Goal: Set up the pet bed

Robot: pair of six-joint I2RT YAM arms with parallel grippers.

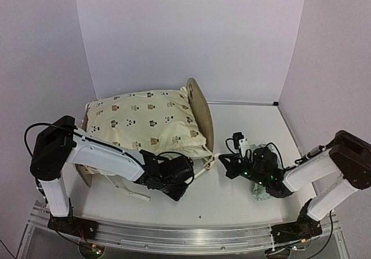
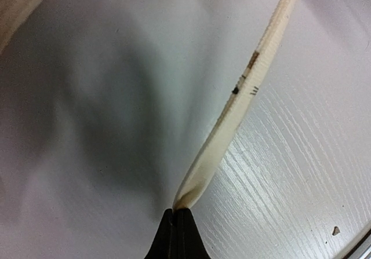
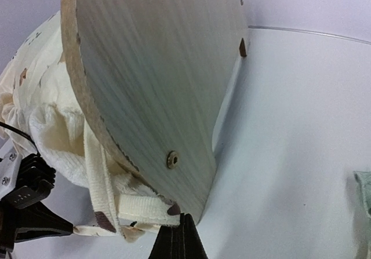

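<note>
Left wrist view: left end effector [image 2: 177, 212] pinches the cushion tie [image 2: 246, 94]; right wrist view: right end effector [image 3: 181, 219] is closed at the headboard [image 3: 156, 68]. Keep tie taut; pull gently.

From above, the cushion [image 1: 145, 120] covers nearly all of the pet bed [image 1: 200, 111]. Only its headboard and a scrap of wood at the lower left stick out, and the base can't be seen. In the left wrist view the left fingers [image 2: 167, 243] show just their tips at the bottom edge, pinched on a tie [image 2: 243, 97] that runs off the top edge. The blurred cream patch in that frame's upper left corner I can't identify. The right fingers [image 3: 174, 244] also show only their tips, pressed together, and whether they touch the headboard I can't tell. A pale green cloth [image 1: 262, 194] lies mostly under the right arm.
</note>
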